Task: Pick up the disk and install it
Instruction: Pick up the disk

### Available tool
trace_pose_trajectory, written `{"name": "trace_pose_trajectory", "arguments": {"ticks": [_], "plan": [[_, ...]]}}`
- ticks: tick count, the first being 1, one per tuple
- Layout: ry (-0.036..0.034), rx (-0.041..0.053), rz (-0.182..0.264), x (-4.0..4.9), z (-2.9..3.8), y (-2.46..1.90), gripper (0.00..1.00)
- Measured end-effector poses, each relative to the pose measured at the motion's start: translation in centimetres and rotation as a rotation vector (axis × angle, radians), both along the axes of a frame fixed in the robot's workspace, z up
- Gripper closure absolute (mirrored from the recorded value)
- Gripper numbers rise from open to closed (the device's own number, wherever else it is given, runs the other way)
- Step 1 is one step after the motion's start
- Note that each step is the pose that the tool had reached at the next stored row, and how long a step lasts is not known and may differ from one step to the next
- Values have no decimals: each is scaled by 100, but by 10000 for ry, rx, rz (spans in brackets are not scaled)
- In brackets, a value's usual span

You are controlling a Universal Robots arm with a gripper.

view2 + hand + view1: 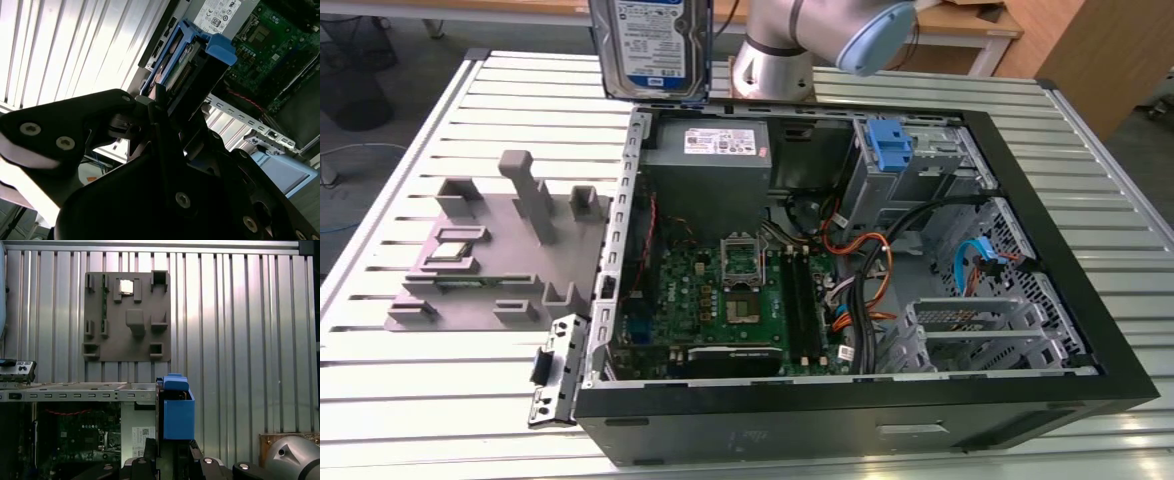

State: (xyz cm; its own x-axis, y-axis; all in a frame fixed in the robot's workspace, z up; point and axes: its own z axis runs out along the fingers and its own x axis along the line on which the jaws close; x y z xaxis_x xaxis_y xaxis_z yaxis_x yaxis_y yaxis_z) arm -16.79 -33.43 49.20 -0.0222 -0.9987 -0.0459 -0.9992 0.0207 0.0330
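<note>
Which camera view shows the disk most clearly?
The exterior view: there the disk is held upright with its labelled face toward the camera. The second wrist view shows its connector edge and the blue carrier from close up. The first wrist view shows the carrier's blue end, not the label.

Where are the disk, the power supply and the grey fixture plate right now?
disk (654,45): exterior view, on its white-and-blue label.
power supply (707,180): exterior view, on its bare grey face, off the sticker.
grey fixture plate (127,347): first wrist view, on its flat base.
</note>
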Motion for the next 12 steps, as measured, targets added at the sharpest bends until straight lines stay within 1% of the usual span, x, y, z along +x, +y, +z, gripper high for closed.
{"name": "trace_pose_trajectory", "arguments": {"ticks": [12], "plan": [[0,0,0,197,0,0,65]]}}
